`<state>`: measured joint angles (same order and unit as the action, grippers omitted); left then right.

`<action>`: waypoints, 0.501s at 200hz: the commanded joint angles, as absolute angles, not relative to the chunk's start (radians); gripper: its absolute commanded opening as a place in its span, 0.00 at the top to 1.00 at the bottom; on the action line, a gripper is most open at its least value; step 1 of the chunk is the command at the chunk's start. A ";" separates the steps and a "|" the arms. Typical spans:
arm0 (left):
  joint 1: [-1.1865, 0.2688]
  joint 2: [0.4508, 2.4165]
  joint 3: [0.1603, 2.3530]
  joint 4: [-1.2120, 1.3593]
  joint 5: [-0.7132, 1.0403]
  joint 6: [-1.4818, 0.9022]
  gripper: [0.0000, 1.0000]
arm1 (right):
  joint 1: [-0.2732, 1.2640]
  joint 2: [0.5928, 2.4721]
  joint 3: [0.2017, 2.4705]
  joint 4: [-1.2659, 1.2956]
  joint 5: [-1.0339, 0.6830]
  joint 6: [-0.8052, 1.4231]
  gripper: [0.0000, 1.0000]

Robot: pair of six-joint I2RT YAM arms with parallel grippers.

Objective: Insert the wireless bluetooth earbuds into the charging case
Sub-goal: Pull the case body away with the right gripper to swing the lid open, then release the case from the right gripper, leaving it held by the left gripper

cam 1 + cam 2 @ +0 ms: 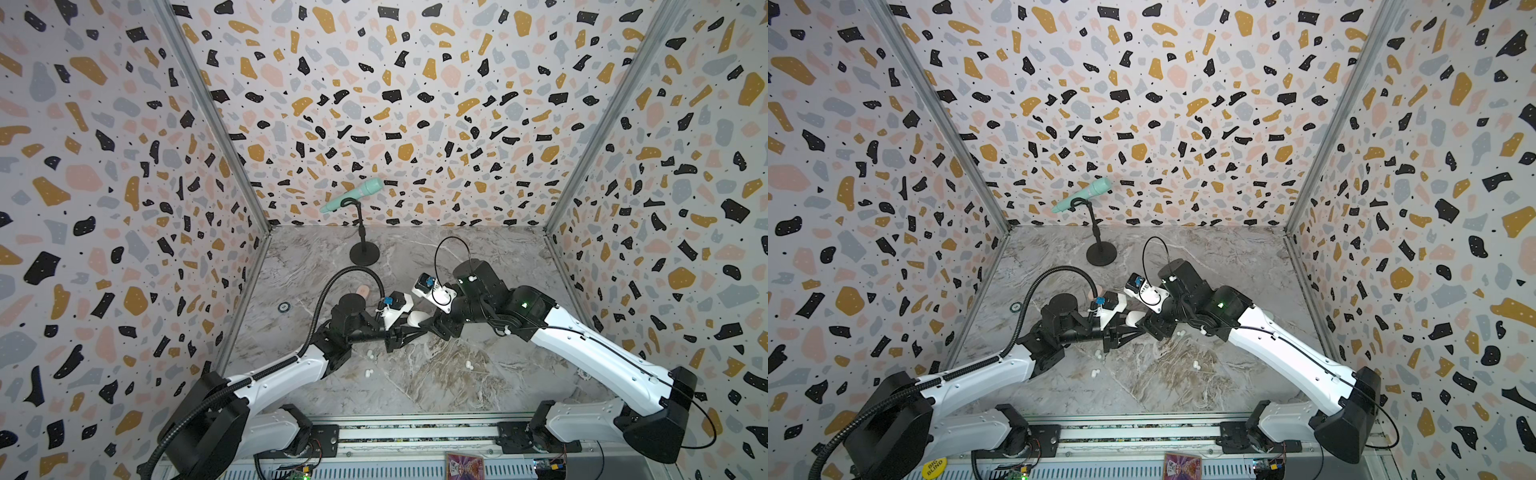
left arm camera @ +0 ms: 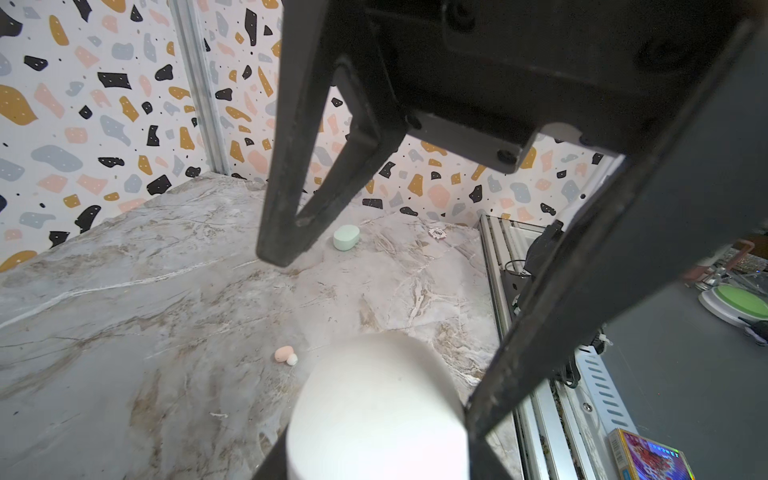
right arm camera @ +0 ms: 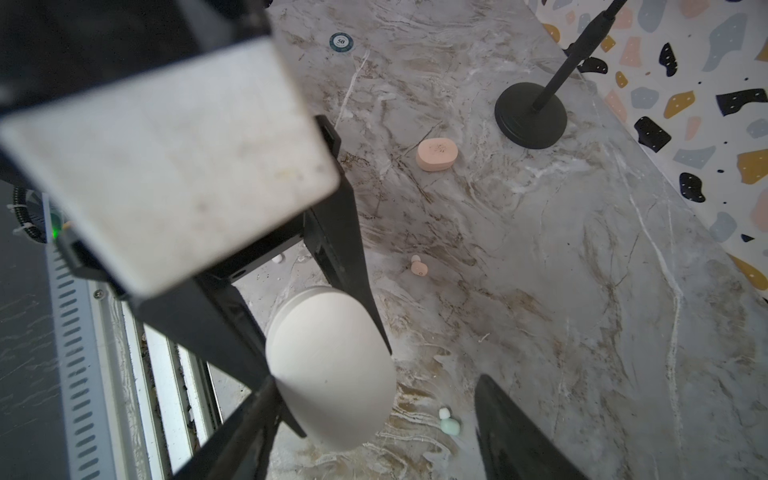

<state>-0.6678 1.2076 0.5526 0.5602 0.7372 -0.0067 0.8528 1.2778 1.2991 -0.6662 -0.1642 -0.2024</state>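
White case [image 1: 417, 318] (mostly hidden overhead)

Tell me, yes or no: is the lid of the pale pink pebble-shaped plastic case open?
No: in the right wrist view the pale pink pebble-shaped plastic case lies shut on the marble tabletop, lid down.

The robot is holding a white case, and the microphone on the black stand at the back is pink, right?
Not quite: the microphone is pale mint green, not pink, as both top views show. So the robot is holding a white case, and the microphone on the black stand at the back is mint green.
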 commanded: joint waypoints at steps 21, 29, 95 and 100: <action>-0.689 1.166 0.565 0.628 0.834 0.028 0.85 | 0.805 1.287 1.350 -0.632 -0.031 -0.168 0.26; -0.689 1.165 0.562 0.629 0.833 0.027 0.85 | 0.802 1.287 1.351 -0.631 -0.032 -0.166 0.25; -0.690 1.164 0.548 0.644 0.784 0.002 0.85 | 0.787 1.263 1.376 -0.654 -0.086 -0.132 0.18; -0.690 1.166 0.546 0.652 0.776 -0.012 0.85 | 0.786 1.259 1.380 -0.657 -0.096 -0.126 0.16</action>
